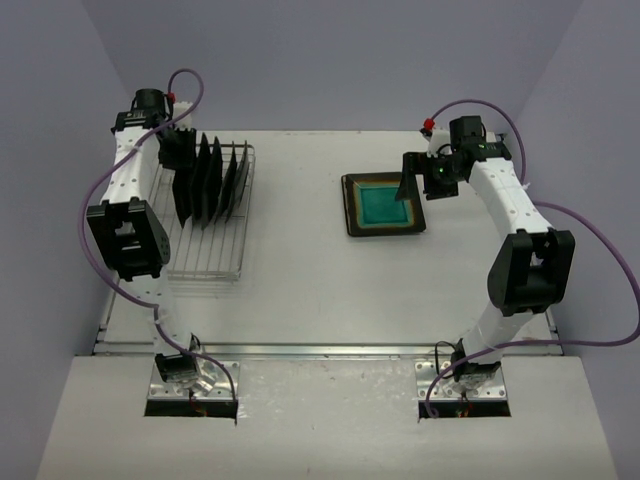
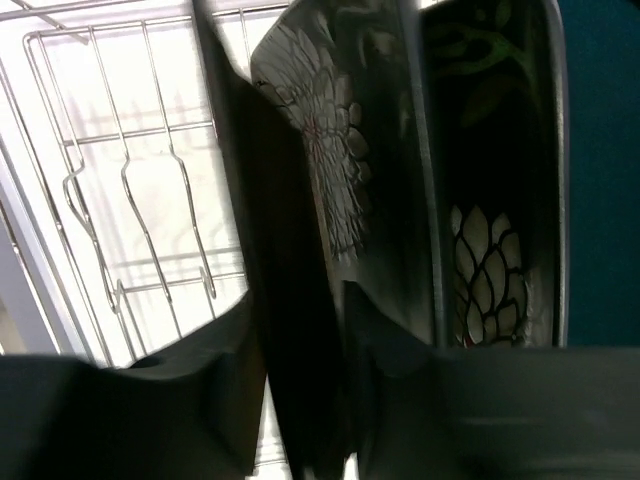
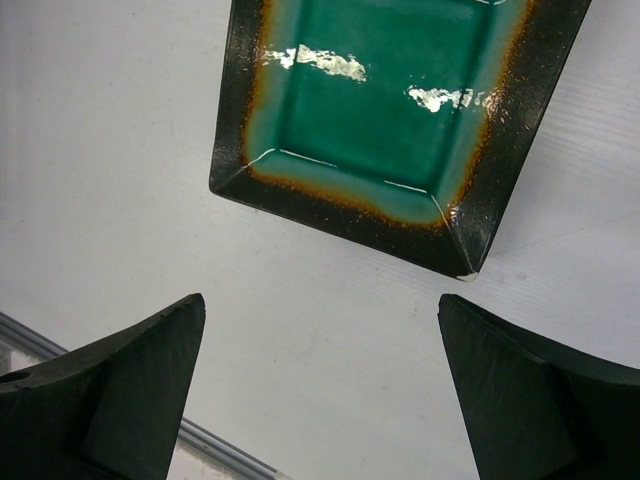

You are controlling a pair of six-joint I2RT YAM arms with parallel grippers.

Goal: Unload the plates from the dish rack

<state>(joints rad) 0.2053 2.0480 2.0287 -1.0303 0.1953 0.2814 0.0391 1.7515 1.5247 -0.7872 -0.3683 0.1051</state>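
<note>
Top external, rack: the dish rack [image 1: 205, 250], silver wire in thin parallel bars, is set on the left of the worktop [image 1: 300, 290], with several dark plates [image 1: 215, 180] stood on edge at its far end
Top external, unloaded: one teal plate [image 1: 385, 205] is laid flat on the right, well apart from the rack
Top external, arms: the left fingers [image 1: 182, 155] are lowered at the far row; the right fingers [image 1: 408, 185] are held over the teal plate's right edge
Left wrist, grip: the left fingers [image 2: 150, 410] are drawn narrow onto the end plate [image 2: 295, 320], apparently clamped on its rim
Left wrist, surfaces: patterned plates [image 2: 330, 150] with pale petal motifs stand close beside it
Left wrist, risk: a tilted lift could knock the neighbour or catch a wire; a smooth rim may slip
Right wrist, grip: the right fingers [image 3: 130, 390] are spread wide, with nothing held
Right wrist, surfaces: the glossy teal glaze is framed by a speckled dark rim
</note>
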